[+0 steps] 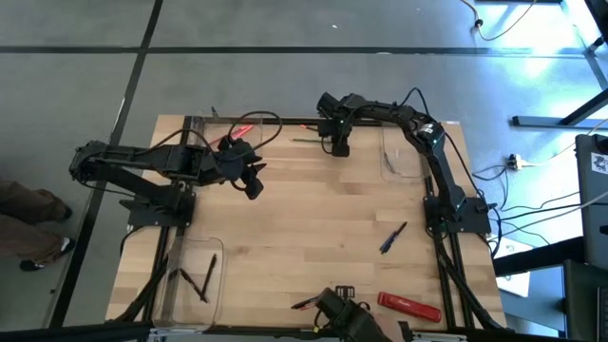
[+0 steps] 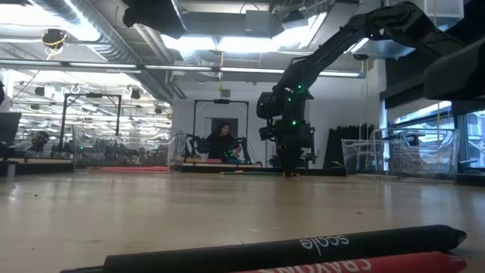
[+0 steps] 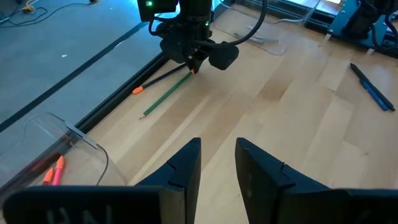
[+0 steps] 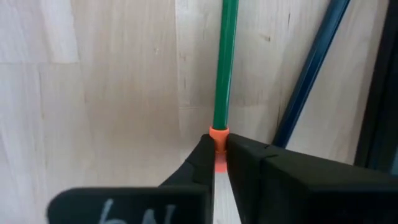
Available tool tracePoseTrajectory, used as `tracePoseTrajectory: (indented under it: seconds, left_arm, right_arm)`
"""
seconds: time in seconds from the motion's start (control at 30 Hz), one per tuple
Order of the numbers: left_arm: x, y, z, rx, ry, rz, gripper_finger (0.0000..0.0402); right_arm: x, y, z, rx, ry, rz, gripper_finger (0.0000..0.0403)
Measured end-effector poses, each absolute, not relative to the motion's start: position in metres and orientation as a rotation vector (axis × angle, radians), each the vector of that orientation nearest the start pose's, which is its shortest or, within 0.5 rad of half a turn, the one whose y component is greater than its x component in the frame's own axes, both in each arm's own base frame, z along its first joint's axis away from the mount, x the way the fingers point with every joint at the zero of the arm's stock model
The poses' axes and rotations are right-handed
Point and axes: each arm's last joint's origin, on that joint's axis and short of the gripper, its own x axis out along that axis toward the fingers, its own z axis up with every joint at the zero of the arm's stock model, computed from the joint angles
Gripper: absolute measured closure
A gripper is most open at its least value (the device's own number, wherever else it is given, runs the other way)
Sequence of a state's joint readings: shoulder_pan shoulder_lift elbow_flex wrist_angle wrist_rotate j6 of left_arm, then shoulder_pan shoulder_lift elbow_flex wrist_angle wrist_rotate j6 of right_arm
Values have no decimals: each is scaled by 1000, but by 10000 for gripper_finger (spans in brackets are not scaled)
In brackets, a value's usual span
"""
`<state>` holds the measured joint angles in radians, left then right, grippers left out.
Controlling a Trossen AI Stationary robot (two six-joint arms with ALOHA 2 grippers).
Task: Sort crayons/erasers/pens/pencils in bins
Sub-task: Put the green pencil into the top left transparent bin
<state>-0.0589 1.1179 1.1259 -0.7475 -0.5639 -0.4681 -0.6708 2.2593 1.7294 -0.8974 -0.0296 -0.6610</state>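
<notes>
The right gripper [image 1: 338, 144] sits at the table's twelve o'clock edge, its fingers [image 4: 205, 163] clamped on the orange eraser end of a green pencil [image 4: 223, 65] that lies on the wooden table [image 1: 313, 228]. A dark blue pencil [image 4: 311, 68] lies just beside the green one, close to the black rail at the table edge; the left wrist view shows this second stick ending in an orange tip [image 3: 137, 89]. The left gripper [image 1: 253, 182] hovers above the table towards ten o'clock, its fingers [image 3: 186, 163] a little apart and holding nothing. Just beyond it, at eleven o'clock, a clear bin [image 1: 195, 133] holds red-pink crayons [image 1: 240, 131]; in the left wrist view the same bin [image 3: 74, 134] shows orange-pink sticks [image 3: 55, 171] inside. A second clear bin [image 1: 399, 169] stands at one o'clock beside the right arm; its contents cannot be told. A third clear bin [image 1: 180, 299] at seven o'clock holds dark pencils [image 1: 202, 280]. A blue pen [image 1: 392, 238] lies loose towards four o'clock, well apart from every bin. At five o'clock a flat red bar [image 1: 409, 306] lies near the edge, and in the low view a black pen [image 2: 280, 249] marked "scale" lies there right against a red crayon [image 2: 364, 265].
</notes>
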Motion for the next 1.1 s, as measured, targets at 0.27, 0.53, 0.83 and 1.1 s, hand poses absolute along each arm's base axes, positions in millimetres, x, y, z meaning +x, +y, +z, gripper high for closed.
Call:
tracePoseTrajectory:
  seconds: [0.27, 0.53, 0.83, 1.1]
  left_arm:
    - [218, 3, 341, -210, 580, 633, 310]
    - [218, 3, 341, -210, 580, 633, 310]
    - [218, 3, 341, -210, 580, 633, 310]
    - [216, 3, 342, -208, 578, 631, 310]
  right_arm:
    - [347, -274, 139, -18, 1443, -74, 374]
    - [348, -272, 143, 38, 1452, -70, 373]
    - [356, -275, 170, 79, 1420, -88, 373]
    - [383, -266, 215, 25, 1305, -130, 372]
